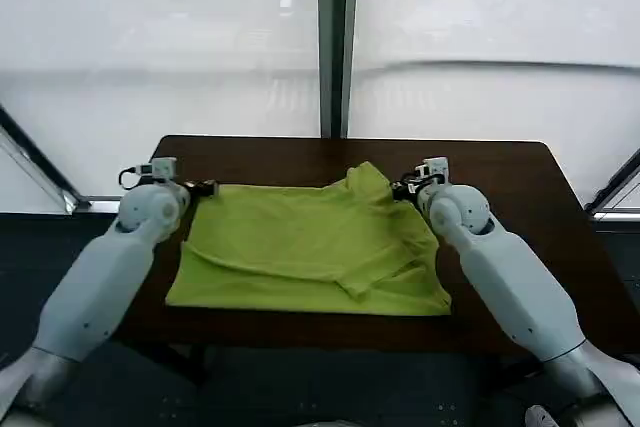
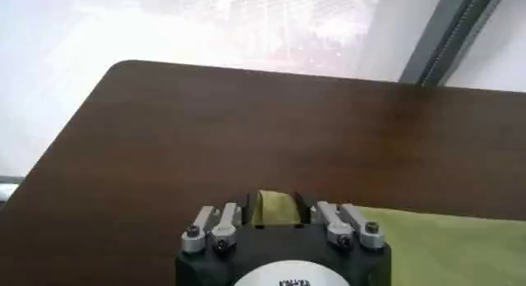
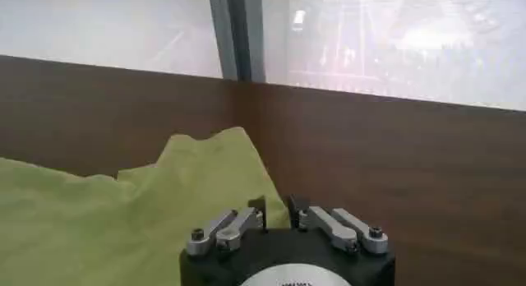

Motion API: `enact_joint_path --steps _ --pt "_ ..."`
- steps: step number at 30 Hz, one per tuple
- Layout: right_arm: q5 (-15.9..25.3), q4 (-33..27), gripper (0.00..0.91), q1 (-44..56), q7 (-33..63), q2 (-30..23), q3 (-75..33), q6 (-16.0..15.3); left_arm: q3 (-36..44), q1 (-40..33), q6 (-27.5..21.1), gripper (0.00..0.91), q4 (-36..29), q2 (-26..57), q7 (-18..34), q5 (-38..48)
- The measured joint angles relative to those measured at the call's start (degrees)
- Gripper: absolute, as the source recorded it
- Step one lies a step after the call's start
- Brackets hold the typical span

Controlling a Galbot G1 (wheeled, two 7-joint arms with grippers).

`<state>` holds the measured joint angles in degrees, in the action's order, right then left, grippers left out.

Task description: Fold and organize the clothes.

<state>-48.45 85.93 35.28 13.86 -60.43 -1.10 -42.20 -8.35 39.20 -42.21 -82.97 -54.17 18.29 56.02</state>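
The lime-green T-shirt [image 1: 310, 247] lies partly folded across the middle of the dark table [image 1: 500, 177]. The left gripper [image 1: 205, 187] is open around its upper-left corner; the right gripper [image 1: 405, 187] is open beside the raised upper-right corner.

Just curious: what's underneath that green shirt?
The lime-green T-shirt lies on a dark brown table, bare around it. Whatever sits beneath the fabric is covered.
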Motion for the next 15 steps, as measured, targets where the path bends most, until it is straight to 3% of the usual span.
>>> enact_joint_path --steps 1,2,3,6,8,9,11,12,13,14,15 --pt "0.02 -0.11 0.117 -0.04 -0.03 0.01 0.00 0.00 0.02 0.10 -0.01 0.185 -0.24 0.00 -0.16 -0.02" --pt "0.17 -0.27 0.283 -0.08 -0.27 0.02 0.06 0.00 0.03 0.16 -0.02 0.185 -0.42 -0.05 -0.19 -0.02" --pt "0.38 -0.49 0.878 -0.13 -0.57 0.03 0.18 0.00 0.04 0.18 -0.02 0.185 -0.49 -0.12 -0.20 -0.03" --pt "1.05 -1.22 0.858 -0.15 -1.47 -0.11 0.48 0.00 0.07 0.20 -0.02 0.185 -0.50 -0.27 -0.19 -0.17" --pt "1.37 -1.75 0.770 -0.17 -1.77 -0.38 0.53 0.00 0.08 0.24 -0.02 0.185 -0.50 -0.28 -0.19 -0.23" --pt "1.52 -2.09 0.653 -0.21 -1.88 -0.57 0.52 0.01 0.08 0.27 -0.02 0.185 -0.49 -0.28 -0.20 -0.24" --pt "1.79 -2.53 0.556 -0.22 -2.00 -0.85 0.51 0.05 0.09 0.32 -0.01 0.185 -0.49 -0.28 -0.19 -0.26" --pt "1.95 -2.67 0.449 -0.23 -2.09 -0.91 0.51 0.07 0.10 0.34 0.02 0.185 -0.48 -0.28 -0.20 -0.28" --pt "2.04 -2.74 0.400 -0.22 -2.15 -0.96 0.50 0.08 0.12 0.35 0.09 0.185 -0.49 -0.29 -0.20 -0.29" --pt "2.10 -2.77 0.273 -0.19 -2.21 -0.98 0.51 0.08 0.13 0.35 0.18 0.185 -0.48 -0.31 -0.19 -0.30" --pt "2.11 -2.77 0.224 -0.14 -2.26 -1.00 0.50 0.08 0.15 0.35 0.26 0.185 -0.46 -0.35 -0.20 -0.30"
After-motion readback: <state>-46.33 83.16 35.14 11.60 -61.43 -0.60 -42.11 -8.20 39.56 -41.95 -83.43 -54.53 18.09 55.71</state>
